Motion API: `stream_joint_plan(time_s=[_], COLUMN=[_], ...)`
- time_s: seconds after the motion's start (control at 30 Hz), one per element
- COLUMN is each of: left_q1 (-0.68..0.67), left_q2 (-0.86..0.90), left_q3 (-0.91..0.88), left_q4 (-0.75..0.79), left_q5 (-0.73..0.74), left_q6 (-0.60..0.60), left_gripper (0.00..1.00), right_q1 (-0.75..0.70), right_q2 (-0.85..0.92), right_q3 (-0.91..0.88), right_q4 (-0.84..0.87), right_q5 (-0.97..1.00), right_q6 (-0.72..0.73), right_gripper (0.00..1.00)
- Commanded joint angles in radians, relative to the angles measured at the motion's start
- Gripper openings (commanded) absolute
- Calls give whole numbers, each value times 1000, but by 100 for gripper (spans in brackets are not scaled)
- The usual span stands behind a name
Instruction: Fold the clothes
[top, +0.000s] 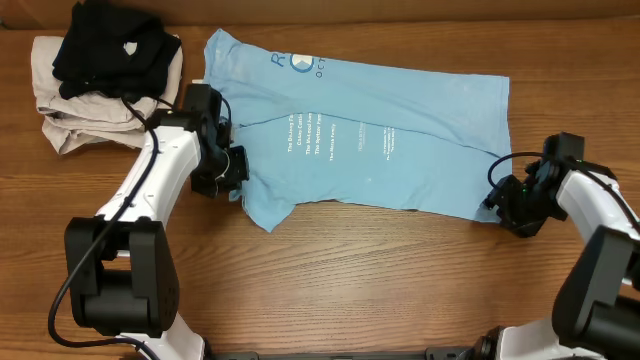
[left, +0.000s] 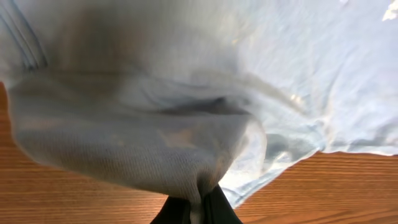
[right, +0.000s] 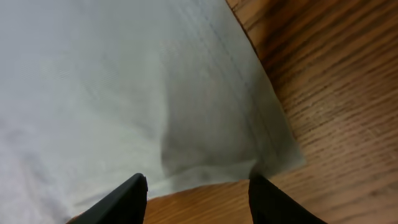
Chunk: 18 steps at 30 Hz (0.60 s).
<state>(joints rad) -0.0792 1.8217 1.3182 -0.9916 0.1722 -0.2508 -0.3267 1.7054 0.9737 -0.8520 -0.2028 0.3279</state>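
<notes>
The light sky-blue T-shirt (top: 370, 135) lies spread across the wooden table, lettering up. My left gripper (top: 232, 168) is shut on the shirt's left edge near the sleeve; in the left wrist view the cloth (left: 161, 124) bunches up from between the pinched fingers (left: 198, 208). My right gripper (top: 497, 195) is open at the shirt's lower right corner. In the right wrist view its two fingers (right: 198, 182) straddle bare wood just short of the hem corner (right: 249, 155).
A black garment (top: 110, 50) lies on a beige garment (top: 70, 115) at the table's back left corner. The wooden table (top: 380, 290) shows bare wood along the front.
</notes>
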Motion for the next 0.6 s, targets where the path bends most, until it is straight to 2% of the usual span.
stream_joint_plan(time_s=[0.0, 0.23, 0.33, 0.4, 0.5, 0.57], left_q1=[-6, -5, -5, -5, -1, 3], left_q2=[3, 3, 3, 3, 3, 3], left_q3=[46, 61, 74, 107, 167, 216], left_q4=[-2, -3, -7, -32, -73, -92], left_q5=[1, -27, -48, -79, -106, -114], left_q6=[28, 31, 31, 31, 31, 31], left_gripper=[4, 4, 4, 4, 4, 4], right_q1=[-1, -1, -2, -2, -3, -3], right_q2=[31, 32, 31, 31, 30, 30], right_q3=[-26, -121, -132, -131, -130, -130], right_q4=[21, 100, 114, 117, 118, 119], right_q5=[4, 31, 45, 44, 45, 45], right_q6=[22, 70, 93, 99, 108, 108], right_gripper=[56, 54, 41, 26, 20, 9])
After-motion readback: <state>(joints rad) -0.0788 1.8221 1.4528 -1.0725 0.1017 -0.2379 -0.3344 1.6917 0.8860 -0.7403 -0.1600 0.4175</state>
